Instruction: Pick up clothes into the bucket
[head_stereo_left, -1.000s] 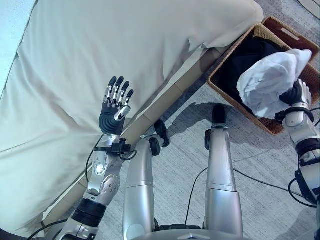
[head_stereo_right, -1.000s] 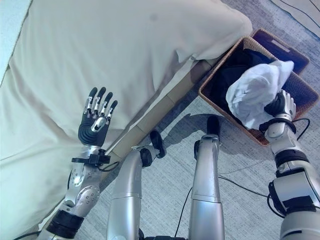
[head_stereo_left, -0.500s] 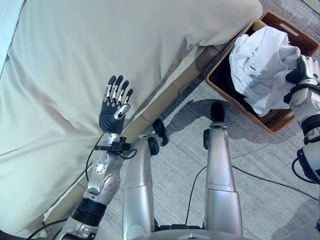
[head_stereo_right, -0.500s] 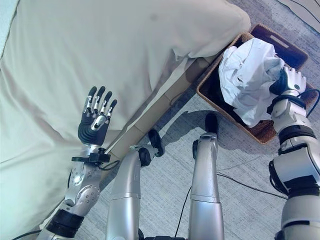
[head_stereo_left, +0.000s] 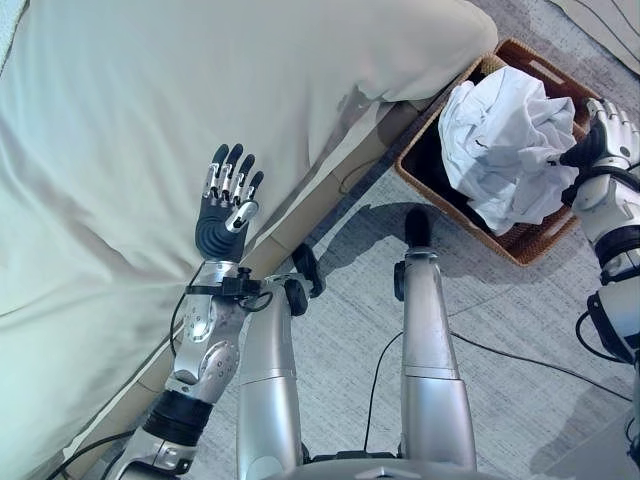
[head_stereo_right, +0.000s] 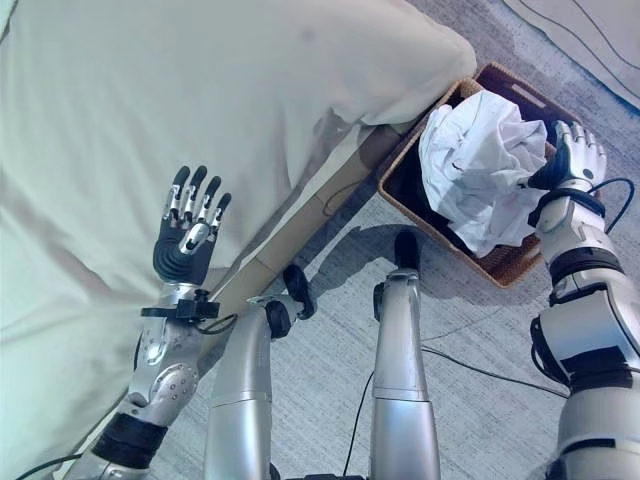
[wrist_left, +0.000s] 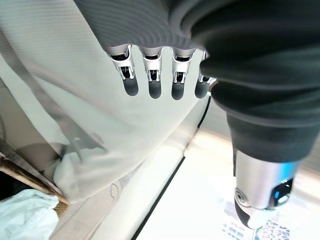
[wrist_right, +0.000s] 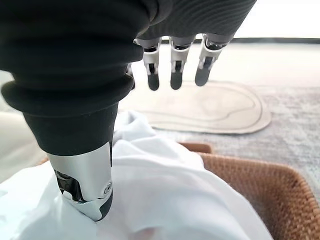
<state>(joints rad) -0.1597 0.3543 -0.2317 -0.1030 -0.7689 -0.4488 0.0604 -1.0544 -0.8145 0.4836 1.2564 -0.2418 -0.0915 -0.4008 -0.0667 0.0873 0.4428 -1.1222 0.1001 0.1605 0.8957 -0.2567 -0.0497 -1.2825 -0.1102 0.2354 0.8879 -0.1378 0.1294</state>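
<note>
Right hand (head_stereo_right: 577, 152) open over wicker basket (head_stereo_right: 520, 258), thumb touching white shirt (head_stereo_right: 475, 165) just left; left hand (head_stereo_left: 226, 205) open, idle.

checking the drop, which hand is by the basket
The right hand, fingers open, over the wicker basket beside the white garment. The left hand is raised, open, over the bed.

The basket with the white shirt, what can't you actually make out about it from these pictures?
- Basket floor and contents: the white shirt covers most; only dark fabric shows beside it, item unclear.
- Whether the shirt rests fully inside: in the eye views it bulges above the rim.
- Right hand contact: in the right wrist view the thumb touches the shirt, fingers straight above it; a pinch cannot be confirmed.
- Basket's far corner: hidden behind the right hand in the left eye view.
</note>
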